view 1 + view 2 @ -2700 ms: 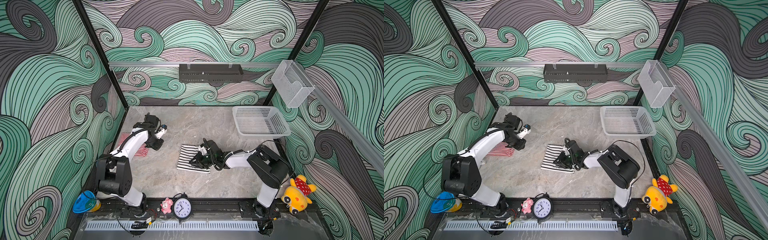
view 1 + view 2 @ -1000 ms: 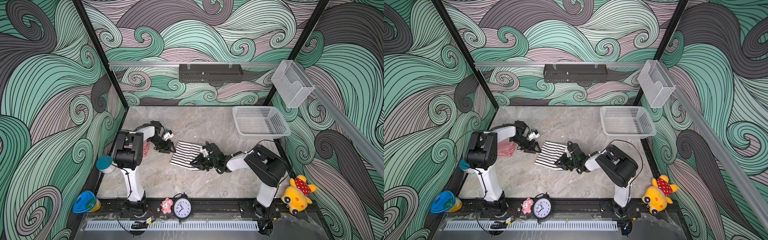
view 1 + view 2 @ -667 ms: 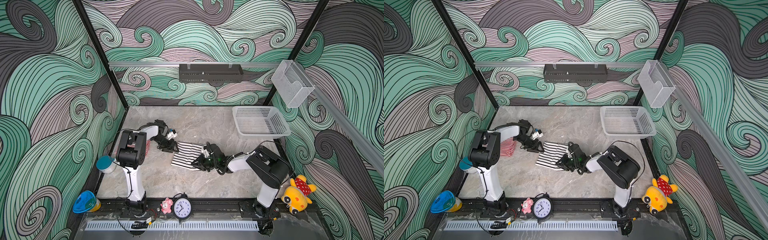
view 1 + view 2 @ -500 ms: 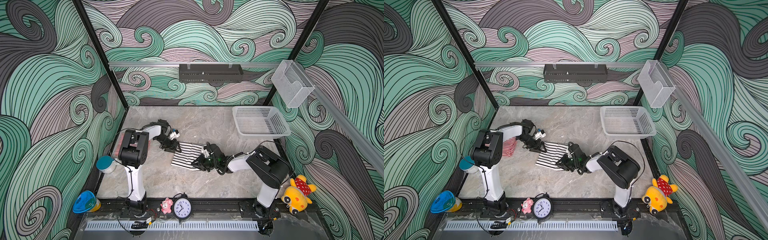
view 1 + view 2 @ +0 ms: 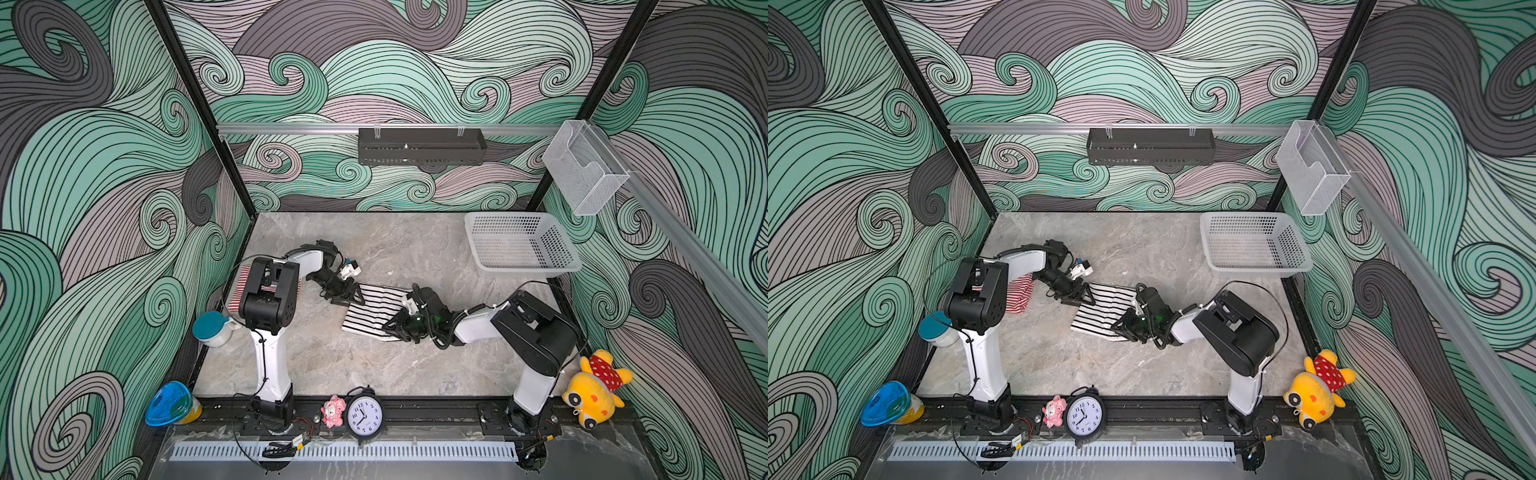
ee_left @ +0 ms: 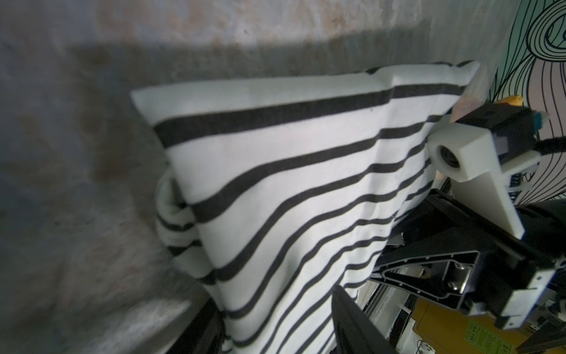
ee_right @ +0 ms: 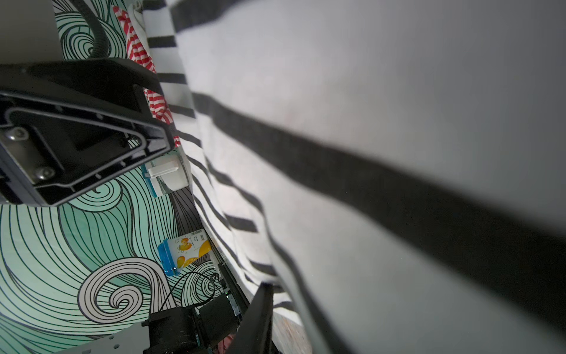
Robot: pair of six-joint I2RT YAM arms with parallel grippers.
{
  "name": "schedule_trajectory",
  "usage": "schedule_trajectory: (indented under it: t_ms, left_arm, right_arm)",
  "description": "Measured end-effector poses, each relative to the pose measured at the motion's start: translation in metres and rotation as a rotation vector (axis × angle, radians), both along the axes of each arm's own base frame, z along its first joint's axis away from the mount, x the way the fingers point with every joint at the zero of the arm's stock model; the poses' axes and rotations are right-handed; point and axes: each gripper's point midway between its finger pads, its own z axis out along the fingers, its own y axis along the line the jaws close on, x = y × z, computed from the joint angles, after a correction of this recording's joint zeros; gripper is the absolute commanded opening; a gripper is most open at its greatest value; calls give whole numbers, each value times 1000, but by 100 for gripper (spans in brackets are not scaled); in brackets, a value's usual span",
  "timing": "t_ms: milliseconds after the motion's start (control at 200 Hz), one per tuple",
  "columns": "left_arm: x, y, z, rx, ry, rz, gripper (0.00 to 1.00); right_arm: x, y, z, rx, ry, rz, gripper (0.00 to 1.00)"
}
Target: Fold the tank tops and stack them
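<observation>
Back right, basket [image 5: 528,271], black-striped top [image 5: 374,309] outside it

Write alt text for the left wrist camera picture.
A folded black-and-white striped tank top lies on a grey stone table and fills most of the picture. The right gripper is at its far side, and the left gripper straddles its near edge with two dark fingers.
</observation>
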Motion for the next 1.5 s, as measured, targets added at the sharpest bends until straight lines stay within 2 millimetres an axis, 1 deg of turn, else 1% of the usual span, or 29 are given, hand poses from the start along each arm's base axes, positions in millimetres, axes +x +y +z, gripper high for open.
schedule_trajectory:
  t_ms: [135,210,300,390,621,756,796,881,1011,1206,1502]
  left_arm:
    - [-1,-2,0,-3,7,-3,55]
    - [-2,-2,-1,-1,12,-2,50]
    - [-3,-3,-3,0,21,-2,42]
    - [-5,-4,-5,-6,34,-3,38]
    - [-10,-8,-6,-33,67,-2,37]
    - [-12,-10,-6,-38,81,-5,32]
    - [-13,-11,-7,-40,87,-5,29]
    - [-14,-11,-9,-40,92,-10,14]
    - [-16,-12,-12,-37,101,-16,0]
    - [-14,-10,-11,-35,98,-10,0]
    - [-13,-2,-11,-30,113,11,0]
  right_arm:
    - [0,0,0,2,-1,0,24]
    - [0,1,0,3,-2,1,24]
    - [1,1,0,6,-4,2,24]
    - [1,1,0,7,-4,3,24]
    - [2,3,0,15,-6,1,23]
    - [2,3,0,17,-5,0,23]
    - [2,3,0,18,-6,0,23]
    - [2,4,0,20,-7,1,23]
    - [2,4,0,23,-10,2,23]
    - [0,1,0,27,-18,0,24]
    - [-13,-15,3,16,-27,-16,24]
